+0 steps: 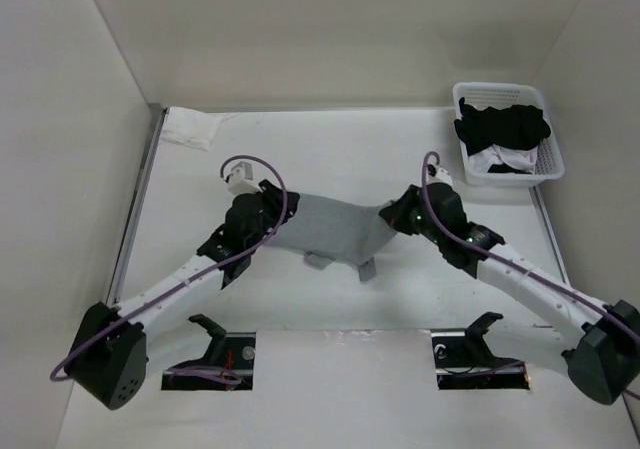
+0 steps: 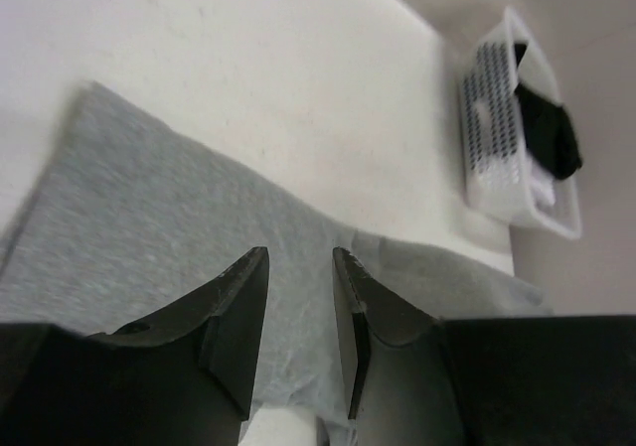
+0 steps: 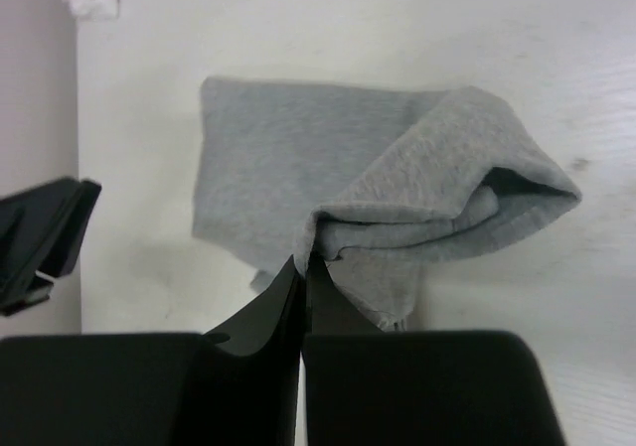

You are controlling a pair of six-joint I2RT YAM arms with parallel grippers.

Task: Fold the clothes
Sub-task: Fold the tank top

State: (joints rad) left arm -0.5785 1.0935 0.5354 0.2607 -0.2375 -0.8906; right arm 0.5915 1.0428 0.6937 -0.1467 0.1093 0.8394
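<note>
You are clenching the right pincer point(image 3: 303, 267) on a bunched edge of the grey tank top point(image 3: 298, 148) held above the desk point(image 3: 397, 19), the left pincer point(image 2: 298, 297) gaping over it, so pulling is risking a crooked drag.

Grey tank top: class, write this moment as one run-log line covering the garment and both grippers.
grey tank top: partly bunched | right gripper: shut on its folded edge | left gripper: open, over its fabric

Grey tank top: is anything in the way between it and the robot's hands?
Nothing visible. The right gripper is shut on a fold of the grey tank top; the left gripper sits at its fabric.
</note>
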